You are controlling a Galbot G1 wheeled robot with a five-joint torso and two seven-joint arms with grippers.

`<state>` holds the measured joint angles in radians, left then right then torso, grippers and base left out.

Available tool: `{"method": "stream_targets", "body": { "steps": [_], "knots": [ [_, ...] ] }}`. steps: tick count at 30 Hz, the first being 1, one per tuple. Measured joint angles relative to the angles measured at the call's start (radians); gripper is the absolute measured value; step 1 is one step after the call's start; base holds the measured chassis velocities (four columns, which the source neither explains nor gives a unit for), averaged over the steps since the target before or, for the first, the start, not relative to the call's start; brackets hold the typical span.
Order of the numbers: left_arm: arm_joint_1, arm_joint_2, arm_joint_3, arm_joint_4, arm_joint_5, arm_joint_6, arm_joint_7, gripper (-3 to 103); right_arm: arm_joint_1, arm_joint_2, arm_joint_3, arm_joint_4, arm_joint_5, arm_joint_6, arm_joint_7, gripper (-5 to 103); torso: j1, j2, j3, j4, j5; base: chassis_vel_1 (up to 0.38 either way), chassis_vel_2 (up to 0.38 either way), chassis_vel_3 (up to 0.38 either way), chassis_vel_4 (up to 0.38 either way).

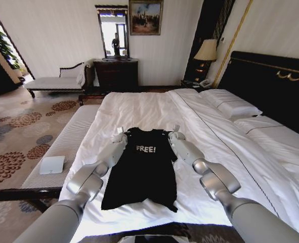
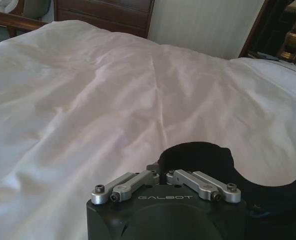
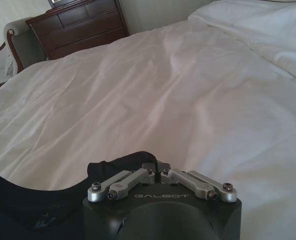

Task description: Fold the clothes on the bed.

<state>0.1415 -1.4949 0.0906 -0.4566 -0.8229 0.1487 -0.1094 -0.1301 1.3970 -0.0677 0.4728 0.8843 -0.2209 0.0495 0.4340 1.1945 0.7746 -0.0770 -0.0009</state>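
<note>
The clothes are one black T-shirt (image 1: 144, 172) with white "FREE!" lettering, lying flat and narrow on the white bed (image 1: 139, 109), collar away from me. My left gripper (image 1: 120, 132) rests at the shirt's left shoulder and my right gripper (image 1: 175, 130) at its right shoulder. In the left wrist view the left gripper (image 2: 160, 172) is shut, with bunched black T-shirt (image 2: 198, 157) fabric at its tips. The right gripper (image 3: 156, 167) is likewise shut at the edge of the T-shirt (image 3: 17, 200).
White pillows (image 1: 230, 104) lie at the right by the dark headboard (image 1: 270, 86). A padded bench with a white box (image 1: 52, 164) runs along the bed's left side. A dark dresser (image 1: 116, 73), a chaise (image 1: 55, 81) and a lamp (image 1: 206, 50) stand farther back.
</note>
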Motion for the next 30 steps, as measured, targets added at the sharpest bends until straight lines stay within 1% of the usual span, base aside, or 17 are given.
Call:
{"method": "stream_targets", "body": {
  "steps": [7,11,13,14,15,16,17,18,19,21,22,23,24,26,27,29,30],
  "knots": [
    [-0.015,-0.002,-0.034,0.020,0.011,0.005,0.003,1,0.019,0.036,0.049,-0.075,-0.078,0.024,-0.018,0,0.000,0.000,0.000,0.0004,0.0000,0.000,0.000,0.000,0.000],
    [-0.008,0.004,-0.033,0.014,0.010,0.033,-0.031,-2,0.009,0.032,0.046,-0.064,-0.094,0.021,-0.027,-1,0.000,0.000,0.000,0.0001,0.0001,0.000,0.000,0.000,0.000],
    [-0.005,0.006,-0.036,0.015,0.011,0.044,-0.042,8,0.002,0.028,0.042,-0.053,-0.098,0.019,-0.027,9,0.000,0.000,0.000,0.0001,0.0001,0.000,0.000,0.000,0.000],
    [-0.004,0.008,-0.037,0.015,0.012,0.048,-0.045,13,-0.002,0.025,0.040,-0.045,-0.099,0.019,-0.027,9,0.000,0.000,0.000,0.0001,0.0000,0.000,0.000,0.000,0.000],
    [-0.002,0.013,-0.038,0.008,0.013,0.053,-0.050,19,-0.010,0.018,0.034,-0.026,-0.096,0.017,-0.027,20,0.000,0.000,0.000,0.0003,0.0000,0.000,0.000,0.000,0.000],
    [-0.002,0.013,-0.038,0.008,0.013,0.053,-0.050,19,-0.010,0.018,0.034,-0.026,-0.096,0.017,-0.027,20,0.000,0.000,0.000,0.0003,0.0000,0.000,0.000,0.000,0.000],
    [-0.001,0.017,-0.038,0.000,0.012,0.057,-0.053,24,-0.018,0.010,0.026,-0.008,-0.090,0.014,-0.026,20,0.000,0.000,0.000,0.0004,0.0000,0.000,0.000,0.000,0.000],
    [0.000,0.022,-0.038,-0.010,0.011,0.060,-0.055,29,-0.026,0.000,0.015,0.015,-0.079,0.007,-0.023,25,0.000,0.000,0.000,0.0003,0.0002,0.000,0.000,0.000,0.000],
    [0.002,0.029,-0.036,-0.021,0.008,0.062,-0.059,29,-0.034,-0.012,0.004,0.039,-0.068,-0.002,-0.019,31,0.000,0.000,0.000,0.0003,0.0002,0.000,0.000,0.000,0.000],
    [0.009,0.044,-0.032,-0.045,-0.006,0.068,-0.068,40,-0.051,-0.033,-0.014,0.092,-0.039,-0.031,-0.001,41,0.000,0.000,0.000,0.0000,0.0003,0.000,0.000,0.000,0.000],
    [0.009,0.044,-0.032,-0.045,-0.006,0.068,-0.068,40,-0.051,-0.033,-0.014,0.092,-0.039,-0.031,-0.001,41,0.000,0.000,0.000,0.0000,0.0003,0.000,0.000,0.000,0.000],
    [0.014,0.054,-0.028,-0.060,-0.015,0.071,-0.074,45,-0.061,-0.045,-0.021,0.122,-0.017,-0.048,0.013,41,0.000,0.000,0.000,-0.0001,0.0002,0.000,0.000,0.000,0.000],
    [0.022,0.065,-0.023,-0.076,-0.023,0.073,-0.077,45,-0.071,-0.056,-0.027,0.156,0.006,-0.060,0.027,47,0.000,0.000,0.000,-0.0001,0.0001,0.000,0.000,0.000,0.000],
    [0.050,0.102,-0.002,-0.138,-0.044,0.073,-0.082,57,-0.100,-0.083,-0.040,0.232,0.049,-0.082,0.057,58,0.000,0.000,0.000,0.0001,0.0001,0.000,0.000,0.000,0.000],
    [0.050,0.102,-0.002,-0.138,-0.044,0.073,-0.082,57,-0.100,-0.083,-0.040,0.232,0.049,-0.082,0.057,58,0.000,0.000,0.000,0.0001,0.0001,0.000,0.000,0.000,0.000],
    [0.083,0.151,0.013,-0.211,-0.067,0.072,-0.093,68,-0.136,-0.109,-0.044,0.309,0.083,-0.098,0.087,69,0.000,0.000,0.000,0.0002,-0.0001,0.000,0.000,0.000,0.000],
    [0.101,0.177,0.017,-0.250,-0.077,0.069,-0.099,74,-0.158,-0.123,-0.043,0.352,0.103,-0.105,0.102,69,0.000,0.000,0.000,0.0003,0.0000,0.000,0.000,0.000,0.000]
  ]
}}
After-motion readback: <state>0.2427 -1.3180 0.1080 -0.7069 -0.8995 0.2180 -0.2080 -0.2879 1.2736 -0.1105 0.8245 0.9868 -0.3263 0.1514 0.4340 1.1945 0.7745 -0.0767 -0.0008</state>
